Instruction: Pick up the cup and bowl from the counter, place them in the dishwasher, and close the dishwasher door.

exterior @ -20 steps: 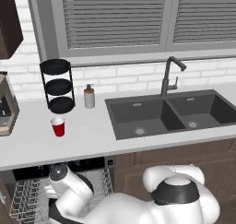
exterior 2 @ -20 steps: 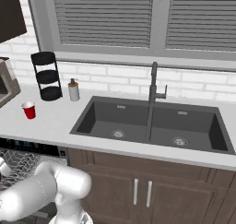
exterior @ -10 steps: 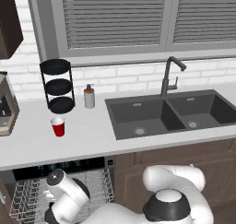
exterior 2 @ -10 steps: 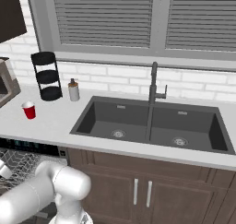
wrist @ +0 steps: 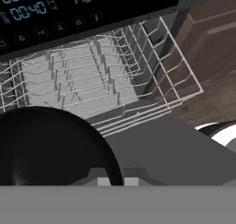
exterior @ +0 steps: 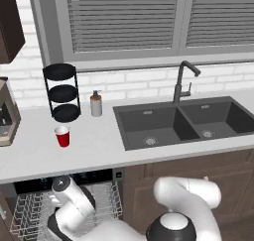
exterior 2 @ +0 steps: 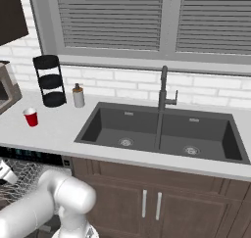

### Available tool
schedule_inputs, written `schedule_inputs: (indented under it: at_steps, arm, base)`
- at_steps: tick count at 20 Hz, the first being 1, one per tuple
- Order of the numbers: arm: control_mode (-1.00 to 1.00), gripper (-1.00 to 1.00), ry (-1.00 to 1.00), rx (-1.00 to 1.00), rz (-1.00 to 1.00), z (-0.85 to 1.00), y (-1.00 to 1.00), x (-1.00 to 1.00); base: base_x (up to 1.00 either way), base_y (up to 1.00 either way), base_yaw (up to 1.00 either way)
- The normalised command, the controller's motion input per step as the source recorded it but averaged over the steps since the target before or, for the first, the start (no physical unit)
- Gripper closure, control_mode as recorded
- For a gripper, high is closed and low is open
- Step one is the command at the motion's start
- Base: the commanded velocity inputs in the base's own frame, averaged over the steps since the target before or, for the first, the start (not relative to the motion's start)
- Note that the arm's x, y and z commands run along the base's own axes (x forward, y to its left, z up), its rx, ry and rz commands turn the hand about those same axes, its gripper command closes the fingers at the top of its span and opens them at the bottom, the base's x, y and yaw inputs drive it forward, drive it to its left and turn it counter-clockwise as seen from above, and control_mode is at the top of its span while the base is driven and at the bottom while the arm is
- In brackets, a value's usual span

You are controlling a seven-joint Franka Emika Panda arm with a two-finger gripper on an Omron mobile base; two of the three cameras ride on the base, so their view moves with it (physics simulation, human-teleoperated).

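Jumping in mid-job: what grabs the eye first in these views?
The arm is bent low over the open dishwasher's white wire rack, and in the hand view the black bowl looms just above the fingers. The red cup stands alone on the counter, in front of the black three-tier stand.

From behind the arm, left and right, we are looking forward and down, sharing the counter [exterior: 104, 146], sink [exterior 2: 162, 131] and window. Our hand camera is hovering close over the dishwasher's [wrist: 60, 15] wire rack [wrist: 92, 80].
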Motion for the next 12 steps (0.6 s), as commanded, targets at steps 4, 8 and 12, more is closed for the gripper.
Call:
schedule_inputs:
  at_steps: [4,8,12]
  arm:
    - [-1.00,1.00,0.00,0.00,-0.06,-0.04,0.00,0.79]
    - [-1.00,1.00,0.00,0.00,-0.02,-0.29,0.00,0.23]
    - [-1.00,1.00,0.03,0.00,-0.01,-0.68,0.00,0.00]
  base:
    - [0.00,0.00,0.00]
    - [0.00,0.00,0.00]
    - [0.00,0.00,0.00]
